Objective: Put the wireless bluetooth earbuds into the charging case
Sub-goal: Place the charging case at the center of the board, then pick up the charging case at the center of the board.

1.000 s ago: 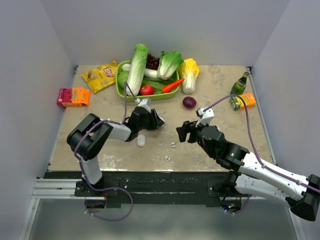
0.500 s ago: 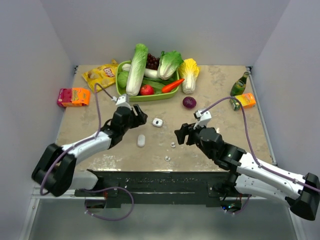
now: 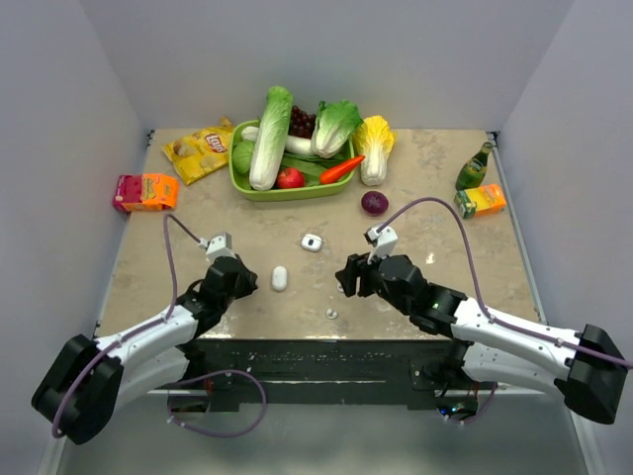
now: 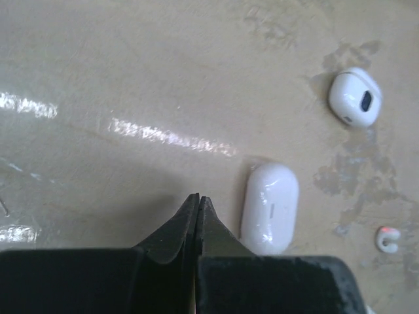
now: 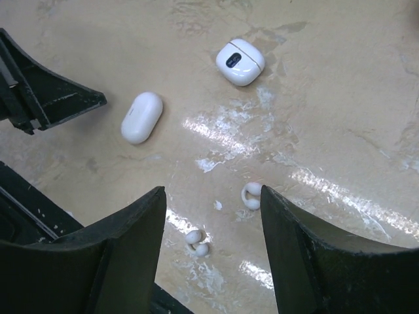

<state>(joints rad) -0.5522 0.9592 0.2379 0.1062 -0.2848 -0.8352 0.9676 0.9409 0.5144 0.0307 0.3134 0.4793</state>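
Note:
The charging case (image 3: pixel 313 241) (image 5: pixel 239 62) (image 4: pixel 355 97), white with a dark centre, lies on the table beyond both grippers. Two tiny white earbuds lie loose: one (image 5: pixel 251 195) beside my right gripper's right finger, the other (image 5: pixel 197 242) (image 3: pixel 331 313) nearer the table's front edge. My right gripper (image 5: pixel 213 196) (image 3: pixel 347 275) hovers open over them, holding nothing. My left gripper (image 4: pixel 198 199) (image 3: pixel 247 280) is shut and empty, just left of a white pill-shaped capsule (image 4: pixel 270 208) (image 3: pixel 280 279) (image 5: pixel 141 117).
A green tray (image 3: pixel 237 183) of vegetables stands at the back, with a purple onion (image 3: pixel 374 203) in front of it. A chips bag (image 3: pixel 201 150) and an orange box (image 3: pixel 144 191) lie at the left; a green bottle (image 3: pixel 475 166) and a small carton (image 3: pixel 482 201) at the right.
My left gripper let go of the charging case, drew back toward the near left and shut. The right gripper shifted slightly left and nearer, over the earbuds, its jaws a little narrower.

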